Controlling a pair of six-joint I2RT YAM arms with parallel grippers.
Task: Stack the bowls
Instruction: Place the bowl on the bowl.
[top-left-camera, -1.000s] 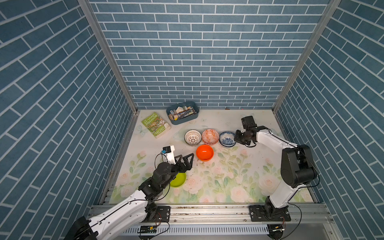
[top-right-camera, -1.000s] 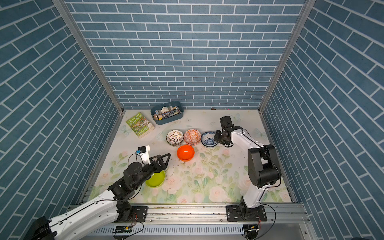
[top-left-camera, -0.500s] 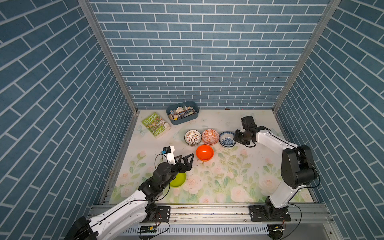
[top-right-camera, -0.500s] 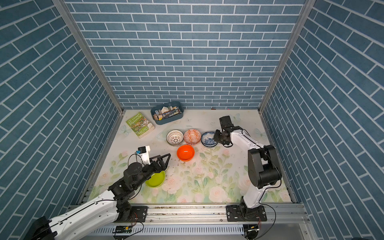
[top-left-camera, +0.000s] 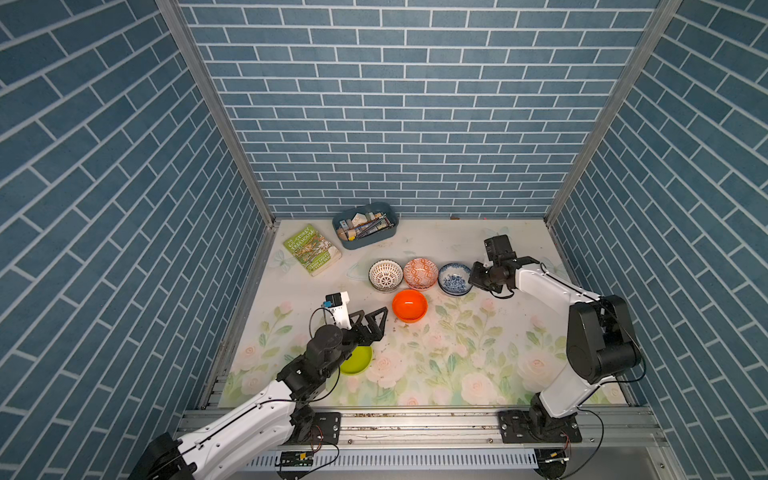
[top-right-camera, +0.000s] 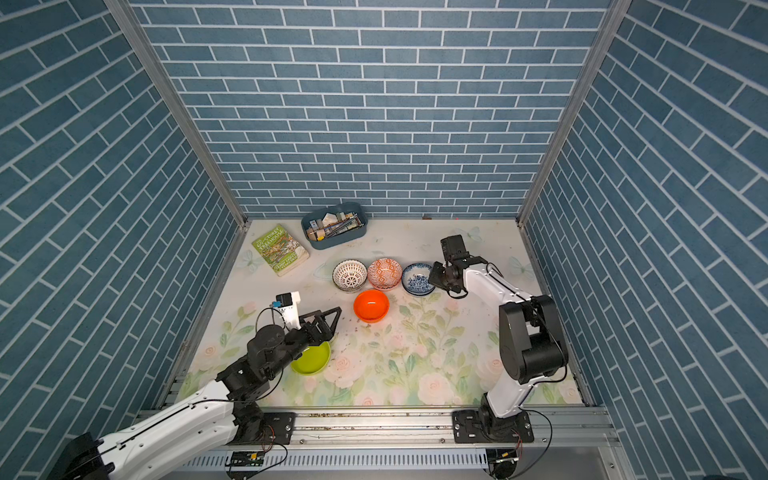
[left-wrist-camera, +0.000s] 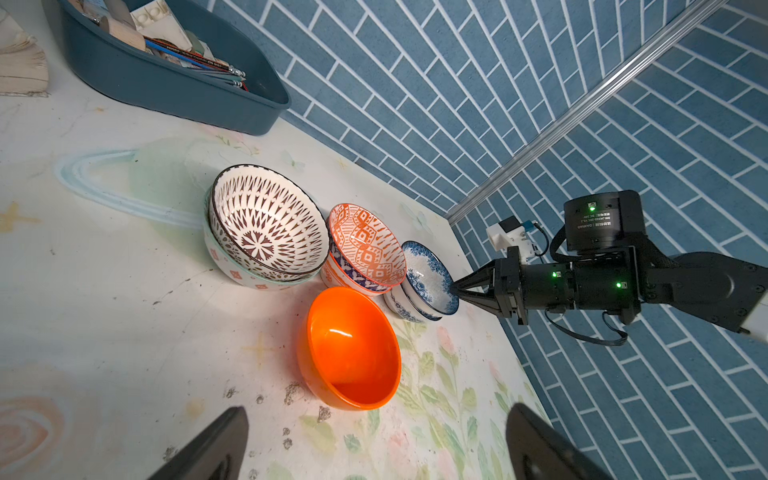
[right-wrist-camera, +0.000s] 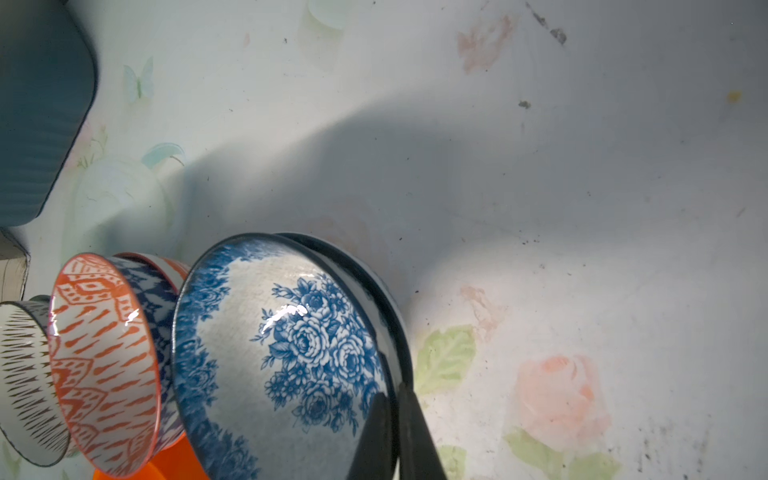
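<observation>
Three pairs nested; right jaws pinched shut on top blue floral bowl (right-wrist-camera: 291, 340) by its rim. Left jaws wide open, empty; orange bowl (left-wrist-camera: 349, 345) ahead, lime bowl (top-left-camera: 358, 360) beneath, both unstacked.

The blue floral bowl (right-wrist-camera: 299, 332) shines like glazed ceramic, the orange bowl (left-wrist-camera: 353, 345) like glossy plastic, and the flowered table cover (top-left-camera: 457, 353) looks matt.

Place: robot test cell, probably a lab.
Walls: blue brick-print panels (top-left-camera: 399, 104) box me in on three sides.
Base: I'm bolted to a metal rail (top-left-camera: 415, 424).
Worktop (top-left-camera: 457, 353): floral-printed sheet.
</observation>
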